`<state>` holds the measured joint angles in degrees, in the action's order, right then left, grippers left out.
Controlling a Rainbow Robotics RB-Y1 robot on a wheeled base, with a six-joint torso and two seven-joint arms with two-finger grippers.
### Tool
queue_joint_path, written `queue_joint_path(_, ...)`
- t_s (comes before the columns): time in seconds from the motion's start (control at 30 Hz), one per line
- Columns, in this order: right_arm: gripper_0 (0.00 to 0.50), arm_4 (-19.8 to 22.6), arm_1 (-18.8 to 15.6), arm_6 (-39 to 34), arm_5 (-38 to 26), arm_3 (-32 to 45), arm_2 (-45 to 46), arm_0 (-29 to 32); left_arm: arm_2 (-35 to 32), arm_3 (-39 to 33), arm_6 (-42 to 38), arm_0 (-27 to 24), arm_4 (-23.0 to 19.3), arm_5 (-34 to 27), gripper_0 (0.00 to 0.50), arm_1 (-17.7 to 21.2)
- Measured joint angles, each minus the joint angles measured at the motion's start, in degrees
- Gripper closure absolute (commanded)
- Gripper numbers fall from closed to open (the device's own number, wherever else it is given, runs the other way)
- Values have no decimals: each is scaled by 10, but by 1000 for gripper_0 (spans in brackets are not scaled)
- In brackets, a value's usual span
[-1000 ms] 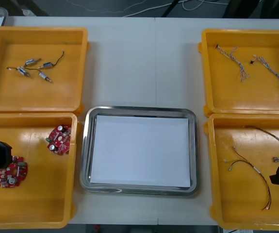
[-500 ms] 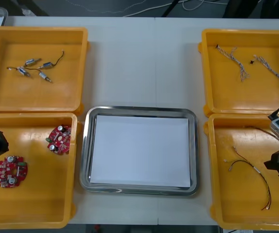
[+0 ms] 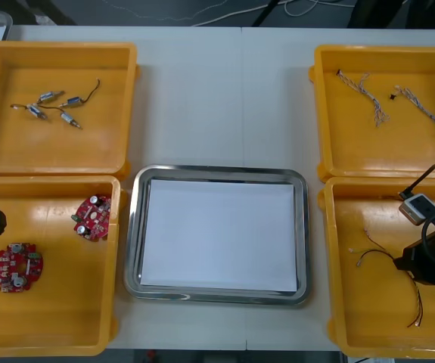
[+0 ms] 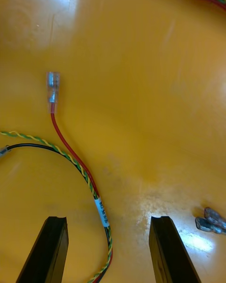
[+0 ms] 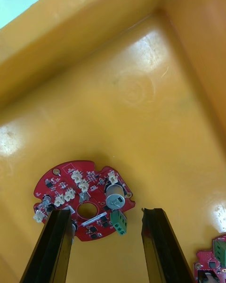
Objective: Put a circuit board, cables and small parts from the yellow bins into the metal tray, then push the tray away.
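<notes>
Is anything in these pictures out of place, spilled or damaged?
Nothing stands out. The metal tray sits square between the yellow bins. The circuit boards, cables and small metal parts all lie inside their bins. The left gripper and right gripper hang open over the near bins.

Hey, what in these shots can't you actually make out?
1. Front view: the right arm covers part of the red and yellow cable in the near right bin.
2. Right wrist view: the cable's far end runs off the edge between the open right gripper's fingers.
3. Left wrist view: a second circuit board is cut off beside the open left gripper.
4. Front view: the small metal parts are too small to identify.
</notes>
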<state>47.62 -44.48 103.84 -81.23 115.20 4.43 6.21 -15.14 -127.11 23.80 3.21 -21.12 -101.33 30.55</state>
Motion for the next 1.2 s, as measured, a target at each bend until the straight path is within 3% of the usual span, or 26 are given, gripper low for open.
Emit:
queue_joint_path(0.4,0,-22,0,1,38,-20,-30,0,3,2,-41,0,49,9,67,-75)
queue_joint_path(0.6,0,-32,0,1,46,-20,-36,0,-1,3,-41,0,53,16,64,-105)
queue_joint_path(0.93,0,-42,0,1,57,-21,-45,2,-5,9,-41,0,62,20,65,-130)
queue_joint_path(1.0,62,-45,0,1,57,-21,-45,2,-9,17,-41,0,62,28,65,-134)
queue_joint_path(1.1,83,-46,0,1,57,-21,-45,2,-13,33,-41,0,64,46,65,-138)
queue_joint_path(1.2,160,-48,0,1,57,-21,-45,2,-14,45,-41,0,68,56,65,-139)
